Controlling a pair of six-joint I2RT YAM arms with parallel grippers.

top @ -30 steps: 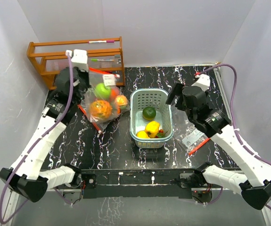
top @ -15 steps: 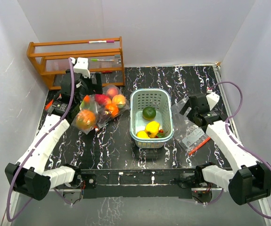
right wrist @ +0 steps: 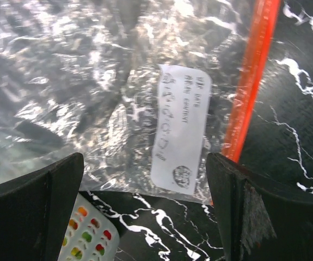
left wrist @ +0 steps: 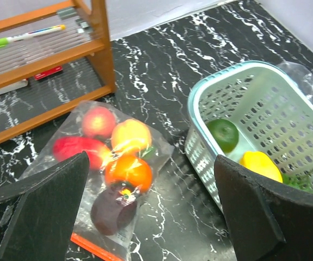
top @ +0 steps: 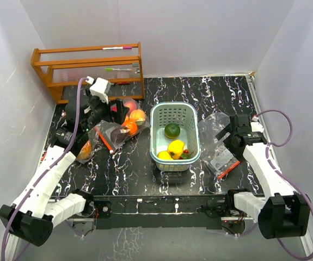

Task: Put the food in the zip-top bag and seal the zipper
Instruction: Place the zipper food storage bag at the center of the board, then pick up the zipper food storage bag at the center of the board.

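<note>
A clear zip-top bag (top: 119, 124) (left wrist: 99, 163) lies on the table left of the basket, holding red, pink, orange and dark purple food (left wrist: 128, 171). Its red zipper (left wrist: 93, 248) faces the near side. An orange-brown fruit (top: 85, 151) lies at the bag's near left end, in another filled bag. My left gripper (top: 108, 114) (left wrist: 151, 217) hangs open above the bag, holding nothing. A green fruit (top: 172, 130) and a yellow fruit (top: 176, 147) sit in the teal basket (top: 159, 117). My right gripper (top: 226, 132) (right wrist: 145, 212) is open over an empty bag (top: 217, 147) (right wrist: 91, 92).
A wooden rack (top: 88, 65) (left wrist: 42, 60) stands at the back left, close behind a filled bag. The empty bag has a white label (right wrist: 180, 128) and an orange-red zipper (right wrist: 251, 81). The teal basket stands by it. Walls close in on three sides.
My left gripper has opened and let go of another filled bag, which has dropped onto the table. The right arm has pulled back from the basket to above the empty bag.
</note>
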